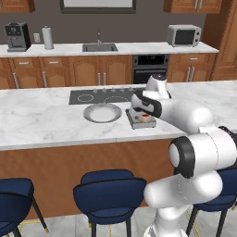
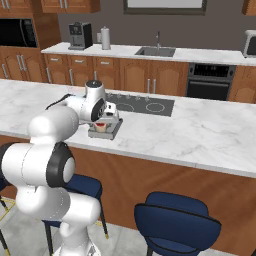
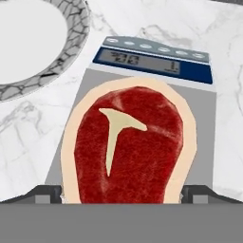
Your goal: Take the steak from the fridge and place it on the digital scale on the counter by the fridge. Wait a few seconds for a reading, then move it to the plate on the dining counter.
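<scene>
The steak (image 3: 130,142), red with a pale rim and a T-shaped fat streak, lies on the grey digital scale (image 3: 204,133), whose blue display sits at its far edge. My gripper (image 3: 122,194) comes down over the steak, with a fingertip pressed against each side of it. From the left base view the steak (image 1: 145,116) shows as a small red patch on the scale (image 1: 139,124), under my gripper (image 1: 144,115). The round plate (image 1: 89,113) lies just left of the scale on the white marble dining counter (image 1: 41,120). The right base view has my gripper (image 2: 101,124) over the scale (image 2: 112,132).
A black cooktop (image 1: 104,96) is set into the counter just behind the plate and the scale. Blue stools (image 1: 109,187) stand along the wood front below. The rear counter holds a sink (image 1: 99,47), a microwave (image 1: 183,35) and a coffee machine (image 1: 16,36).
</scene>
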Controlling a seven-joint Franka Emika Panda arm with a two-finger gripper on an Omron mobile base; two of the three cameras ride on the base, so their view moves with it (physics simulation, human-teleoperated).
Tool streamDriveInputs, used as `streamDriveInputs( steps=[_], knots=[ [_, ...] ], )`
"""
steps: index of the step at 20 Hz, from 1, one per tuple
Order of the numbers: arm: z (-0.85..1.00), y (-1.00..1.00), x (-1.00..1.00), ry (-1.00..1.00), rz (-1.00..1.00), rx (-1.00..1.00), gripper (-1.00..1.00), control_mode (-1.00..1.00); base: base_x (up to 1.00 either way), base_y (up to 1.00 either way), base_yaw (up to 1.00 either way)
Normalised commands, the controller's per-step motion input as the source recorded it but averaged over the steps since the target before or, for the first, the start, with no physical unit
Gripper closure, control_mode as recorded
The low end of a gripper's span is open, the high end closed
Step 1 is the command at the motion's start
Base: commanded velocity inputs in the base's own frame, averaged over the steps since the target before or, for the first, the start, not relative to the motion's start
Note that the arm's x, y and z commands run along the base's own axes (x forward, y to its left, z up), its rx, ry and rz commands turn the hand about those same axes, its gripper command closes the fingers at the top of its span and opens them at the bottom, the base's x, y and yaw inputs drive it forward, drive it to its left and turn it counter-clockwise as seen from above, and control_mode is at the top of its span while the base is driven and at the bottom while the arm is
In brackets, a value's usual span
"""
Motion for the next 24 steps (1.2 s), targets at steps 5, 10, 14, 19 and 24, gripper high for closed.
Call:
streamDriveInputs(
  steps=[5,10,14,19,24],
  knots=[
    [-0.23,0.00,0.00,0.00,0.00,-0.01,-1.00,-1.00,0.00,0.00,0.00],
    [-0.06,0.00,0.00,0.00,0.00,0.00,-1.00,-1.00,0.00,0.00,0.00],
    [0.00,0.00,0.00,0.00,0.00,0.00,1.00,-1.00,0.00,0.00,0.00],
    [0.00,0.00,0.00,0.00,0.00,0.00,1.00,-1.00,0.00,0.00,0.00],
    [0.29,0.02,-0.27,-0.09,0.00,0.01,1.00,-1.00,0.00,0.00,0.00]
  ],
)
